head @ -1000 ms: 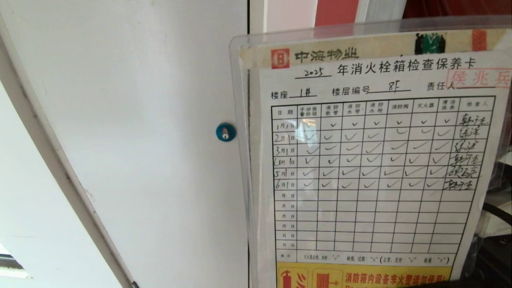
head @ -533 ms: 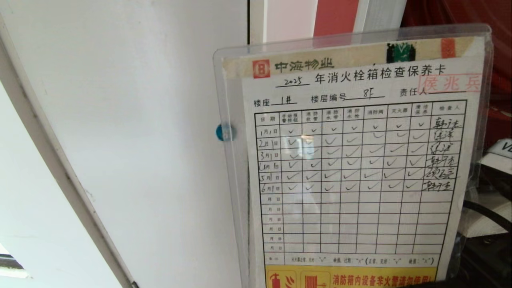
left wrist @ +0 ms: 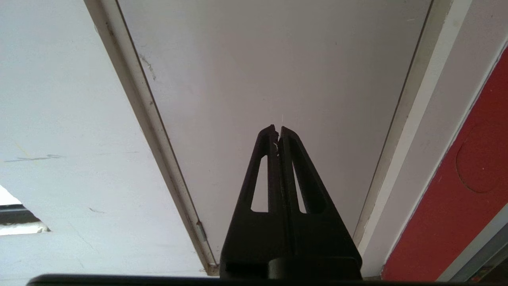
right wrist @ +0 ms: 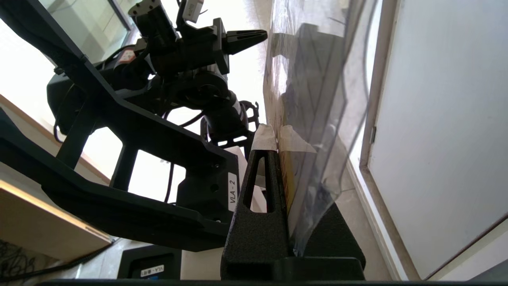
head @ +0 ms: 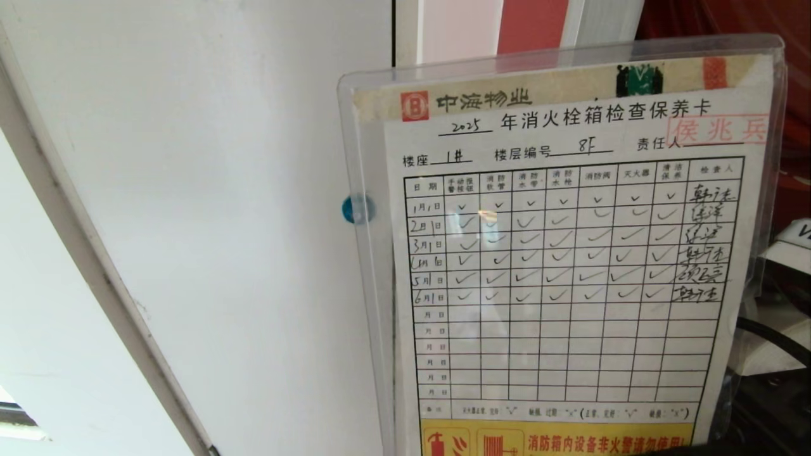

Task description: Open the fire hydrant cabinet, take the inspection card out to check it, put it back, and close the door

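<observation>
A white panel [head: 209, 190] with a blue lock [head: 357, 209] fills the background. The right end effector [right wrist: 279, 159], clamped on the inspection card [head: 564, 266], holds it upright before the head camera, apparently for reading; the left end effector [left wrist: 278, 133] is closed, empty.

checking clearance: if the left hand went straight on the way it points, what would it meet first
Probably the plain white panel: the shut left hand points straight at it, nothing between. How near is unclear.

inspection card [head: 564, 253]: "2025", "1#", "8F"; robot frame label [right wrist: 232, 189]: "VLA-2"
</observation>
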